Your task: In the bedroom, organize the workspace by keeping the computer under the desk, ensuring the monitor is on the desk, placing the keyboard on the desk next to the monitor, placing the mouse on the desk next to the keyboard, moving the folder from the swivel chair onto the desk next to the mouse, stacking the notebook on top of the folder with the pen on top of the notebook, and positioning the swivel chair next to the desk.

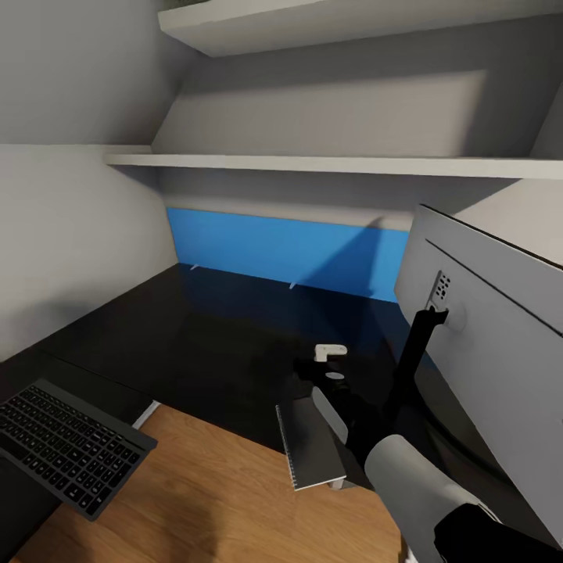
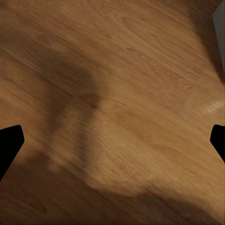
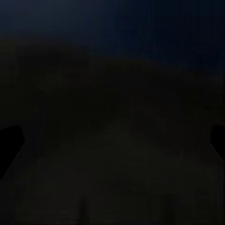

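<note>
Glossy black desk [image 1: 195,336] carries the monitor [image 1: 500,328], turned away. The keyboard [image 1: 66,446] and notebook [image 1: 309,446] overhang its edge and could slip. Right gripper [image 1: 313,371] above the desk: spread fingertips; left gripper [image 2: 112,140] likewise, over floor.

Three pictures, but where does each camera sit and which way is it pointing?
Head view: on the robot's head, looking forward and down at the desk, keyboard, monitor; its right arm shows.
Left wrist view: on the left arm, looking down at wood floor; dark fingertips at the edges.
Right wrist view: on the right arm, facing a dark surface; fingertips barely visible.
Shared: head and left wrist views both show the floor.
</note>
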`<state>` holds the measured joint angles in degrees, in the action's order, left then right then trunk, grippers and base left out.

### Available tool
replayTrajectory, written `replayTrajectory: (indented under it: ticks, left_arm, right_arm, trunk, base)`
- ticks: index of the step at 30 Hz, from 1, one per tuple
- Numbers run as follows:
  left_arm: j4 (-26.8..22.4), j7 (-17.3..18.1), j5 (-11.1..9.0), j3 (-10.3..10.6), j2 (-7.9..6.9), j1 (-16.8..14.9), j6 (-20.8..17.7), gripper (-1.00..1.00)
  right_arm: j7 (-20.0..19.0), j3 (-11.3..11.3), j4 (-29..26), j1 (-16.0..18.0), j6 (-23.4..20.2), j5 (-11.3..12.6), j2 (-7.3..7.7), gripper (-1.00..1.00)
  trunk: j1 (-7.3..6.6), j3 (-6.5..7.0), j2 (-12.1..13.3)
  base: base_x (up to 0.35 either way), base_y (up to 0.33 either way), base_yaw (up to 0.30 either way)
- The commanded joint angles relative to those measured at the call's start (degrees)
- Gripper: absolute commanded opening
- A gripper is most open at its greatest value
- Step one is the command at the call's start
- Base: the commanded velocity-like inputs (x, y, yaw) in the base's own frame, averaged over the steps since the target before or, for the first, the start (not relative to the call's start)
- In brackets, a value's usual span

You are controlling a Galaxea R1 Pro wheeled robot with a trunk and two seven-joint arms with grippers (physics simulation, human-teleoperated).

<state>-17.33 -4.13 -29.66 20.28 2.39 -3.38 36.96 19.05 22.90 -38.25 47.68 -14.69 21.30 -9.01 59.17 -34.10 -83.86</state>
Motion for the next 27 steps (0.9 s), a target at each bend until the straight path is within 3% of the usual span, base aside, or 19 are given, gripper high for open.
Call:
replayTrajectory:
  ticks: [1, 9, 17, 21, 27]
  left_arm:
    - [0.02, -0.42, -0.20, 0.48, -0.03, -0.04, 0.23, 1.00]
    - [0.02, -0.43, -0.22, 0.49, -0.02, -0.04, 0.09, 1.00]
    - [0.02, -0.39, -0.22, 0.51, 0.01, -0.04, 0.05, 1.00]
    - [0.02, -0.36, -0.23, 0.55, 0.06, -0.04, 0.04, 1.00]
    - [0.02, -0.35, -0.18, 0.57, 0.07, -0.04, 0.11, 1.00]
  right_arm:
    - [0.51, 0.29, -1.20, 0.04, -0.89, 0.51, 0.17, 1.00]
    - [0.54, 0.37, -11.06, -0.56, -5.49, 0.67, 0.68, 1.00]
    - [0.52, 0.48, -18.89, -4.13, -8.89, 0.75, 0.73, 1.00]
    - [0.40, 0.55, -22.61, -6.28, -10.88, 0.74, 0.75, 1.00]
    - [0.18, 0.56, -23.34, -8.16, -11.05, 0.69, 0.81, 1.00]
  trunk:
    - [-0.23, 0.13, 0.39]
    - [-1.99, 1.57, 3.60]
    - [-3.74, 3.00, 6.80]
    - [-3.74, 3.00, 6.80]
    - [-3.74, 3.00, 6.80]
  base:
    - [0.000, 0.000, 0.000]
    - [0.000, 0.000, 0.000]
    - [0.000, 0.000, 0.000]
    - [0.000, 0.000, 0.000]
    - [0.000, 0.000, 0.000]
